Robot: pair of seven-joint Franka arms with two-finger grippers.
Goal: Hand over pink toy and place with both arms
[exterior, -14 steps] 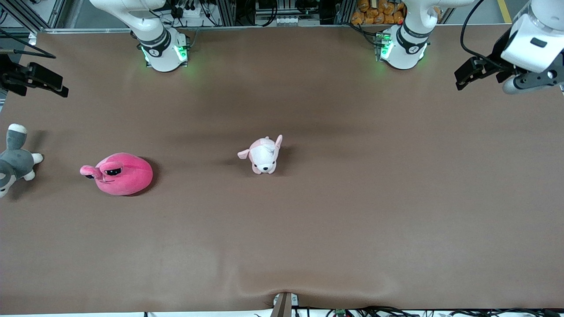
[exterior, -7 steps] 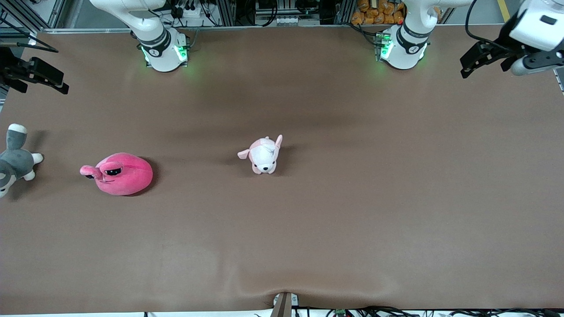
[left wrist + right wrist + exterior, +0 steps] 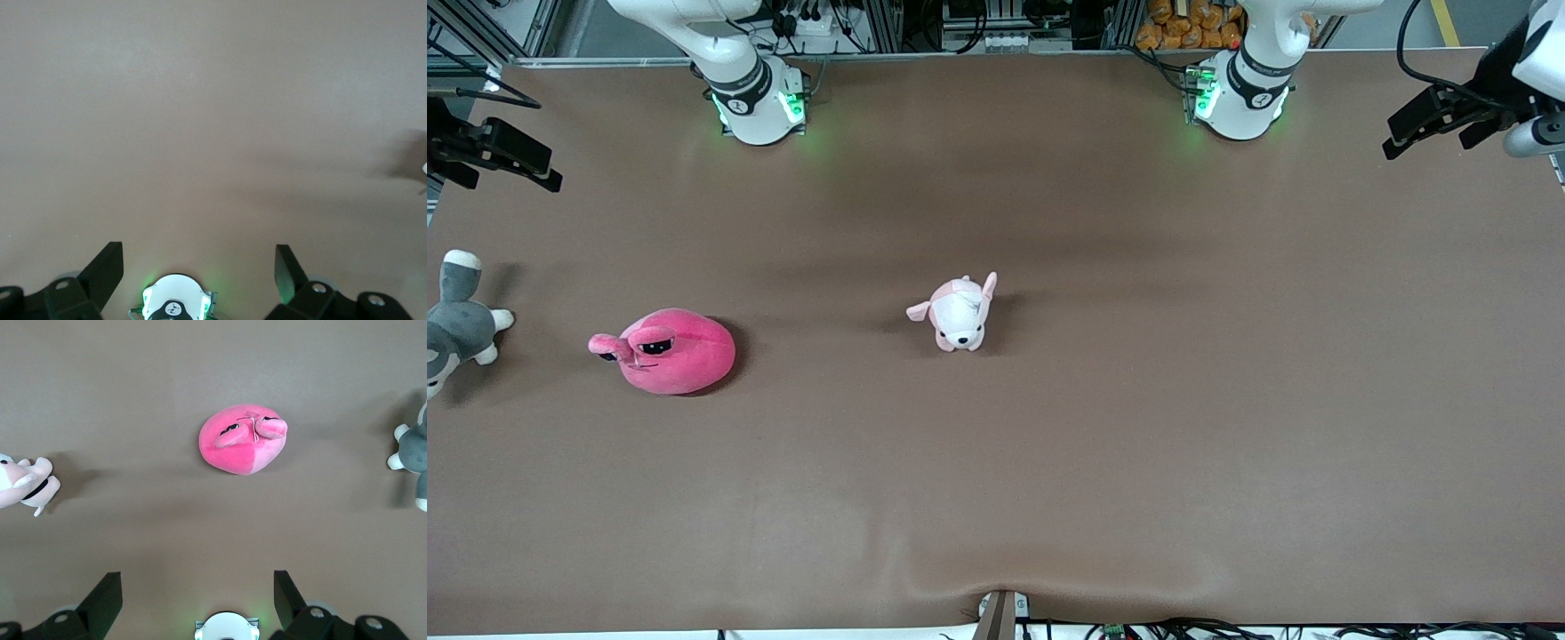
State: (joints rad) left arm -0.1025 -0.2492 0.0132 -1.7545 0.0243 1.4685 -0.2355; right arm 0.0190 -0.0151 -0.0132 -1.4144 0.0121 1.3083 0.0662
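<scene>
The pink toy (image 3: 667, 351), a round hot-pink plush with dark eyes, lies on the brown table (image 3: 1138, 400) toward the right arm's end. It also shows in the right wrist view as the pink toy (image 3: 243, 439). High above the table near its own base, my right gripper (image 3: 197, 583) stands open and empty, well apart from the toy. The right arm's black hand (image 3: 503, 156) shows at the picture's edge. My left gripper (image 3: 198, 260) hangs open and empty over bare table near its own end. The left arm's black hand (image 3: 1432, 120) is far from the toy.
A pale pink-and-white puppy plush (image 3: 959, 313) lies near the table's middle. A grey-and-white plush (image 3: 458, 324) lies at the right arm's end, beside the pink toy. The two arm bases (image 3: 758, 102) (image 3: 1238, 98) stand along the table's edge farthest from the front camera.
The left arm's hand has drifted outward toward its end of the table and toward the bases' edge. The right hand has barely shifted. The toys have not moved.
</scene>
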